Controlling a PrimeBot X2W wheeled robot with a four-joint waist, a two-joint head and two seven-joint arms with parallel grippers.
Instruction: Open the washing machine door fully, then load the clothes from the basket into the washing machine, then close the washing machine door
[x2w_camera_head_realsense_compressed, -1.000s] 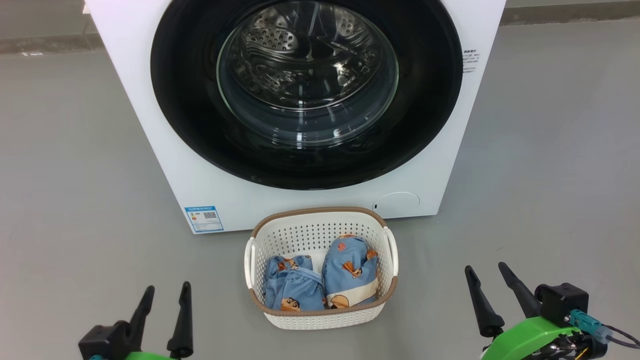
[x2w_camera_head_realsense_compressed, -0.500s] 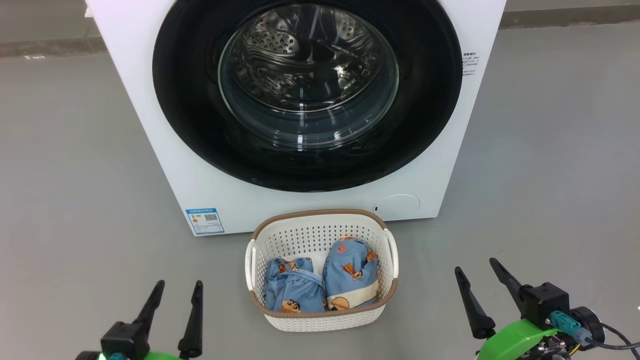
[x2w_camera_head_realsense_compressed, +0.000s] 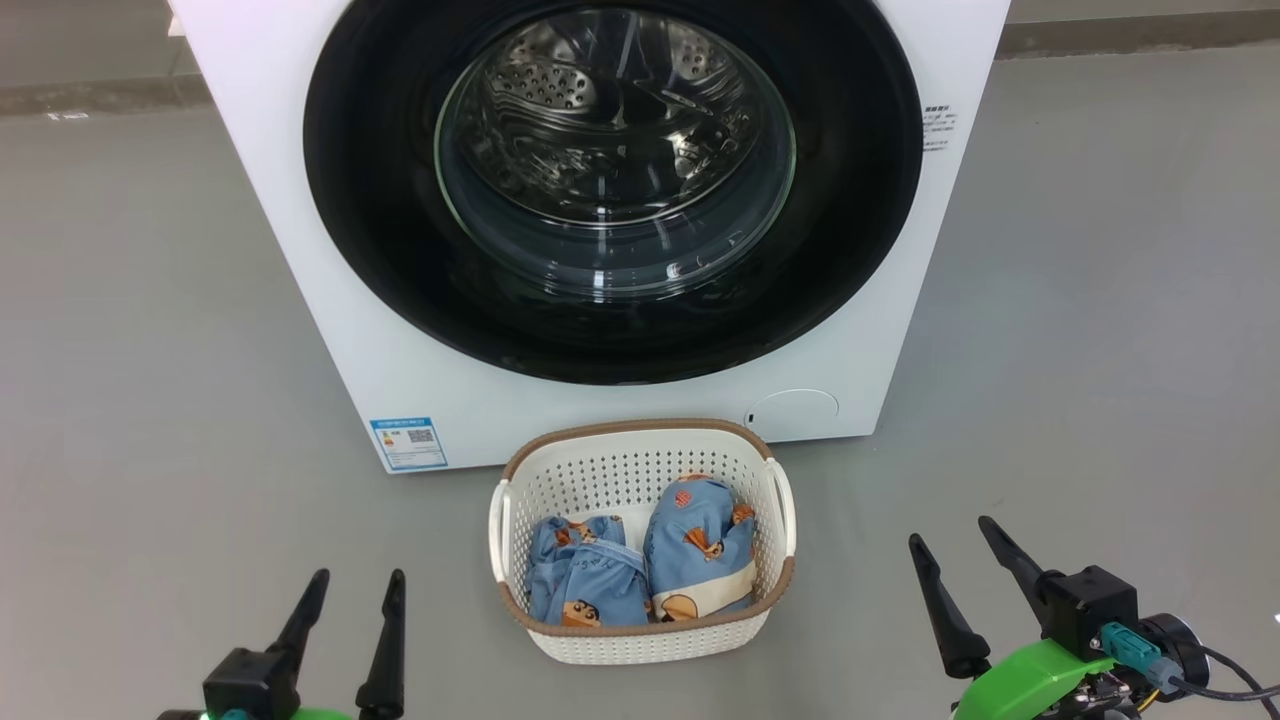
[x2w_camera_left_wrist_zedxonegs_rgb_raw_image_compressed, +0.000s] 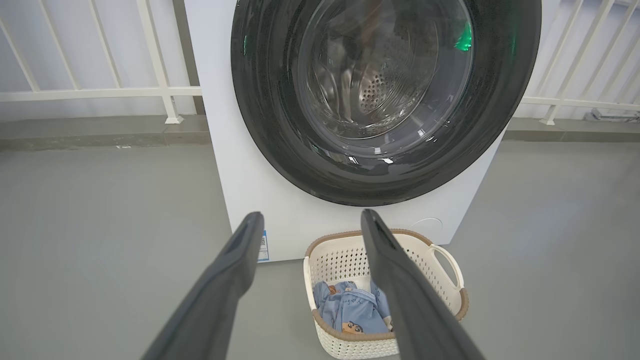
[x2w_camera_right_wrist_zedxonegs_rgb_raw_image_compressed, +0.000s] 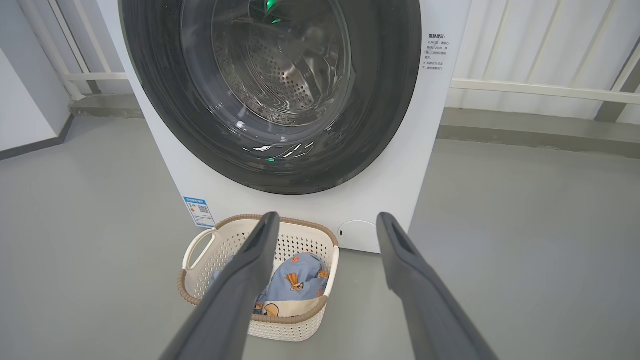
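Head view, door closed, clothes in basket, left gripper and right gripper released

A smooth grey floor is stretching across the room, taking soft, even light. Along its far edge a low grey kerb is running, with a white railing standing on it. Behind the railing a pale ribbed wall is closing the space. In the right wrist view a white panel with a dark base strip is jutting in at the edge.
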